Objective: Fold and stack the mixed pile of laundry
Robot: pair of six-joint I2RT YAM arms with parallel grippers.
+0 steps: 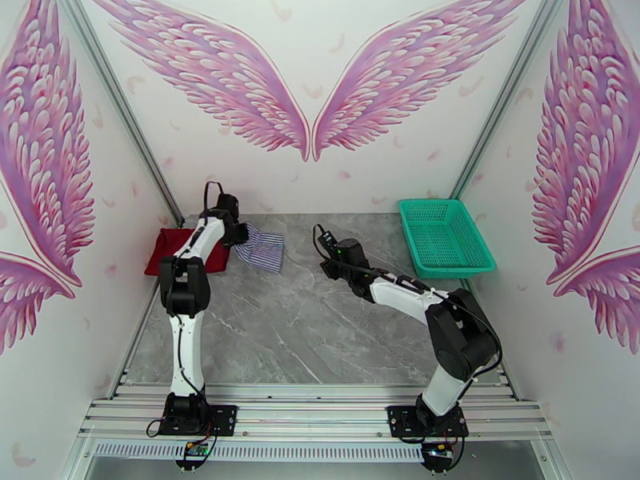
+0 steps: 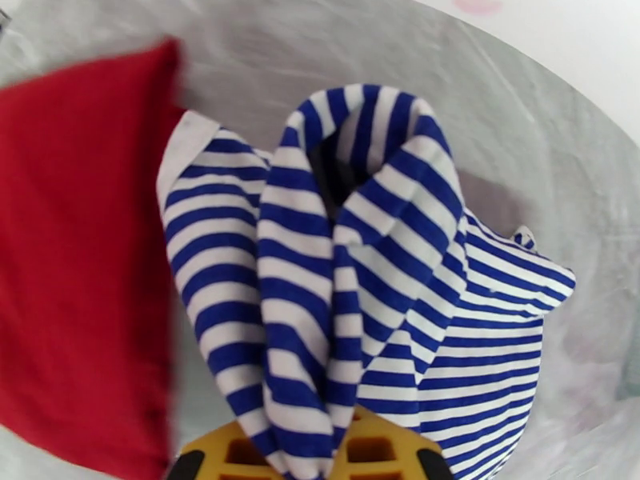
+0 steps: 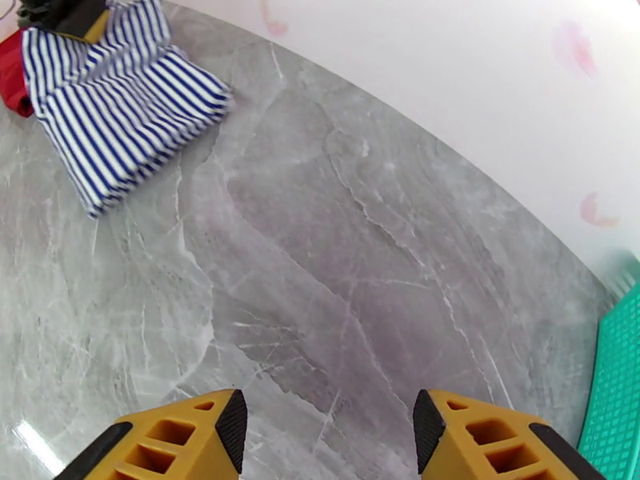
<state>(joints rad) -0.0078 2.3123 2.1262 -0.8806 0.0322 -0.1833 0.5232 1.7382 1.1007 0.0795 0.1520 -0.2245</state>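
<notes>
Laundry first: you have two garments at the far left of the table, the dark red T-shirt lying by the wall and the striped shirt just right of it. Your left gripper is clamped on a bunched fold of the striped shirt, which its wrist view shows rising between the yellow fingers. Your right gripper hangs mid-table, jaws apart, holding nothing. One teal basket sits far right.
</notes>
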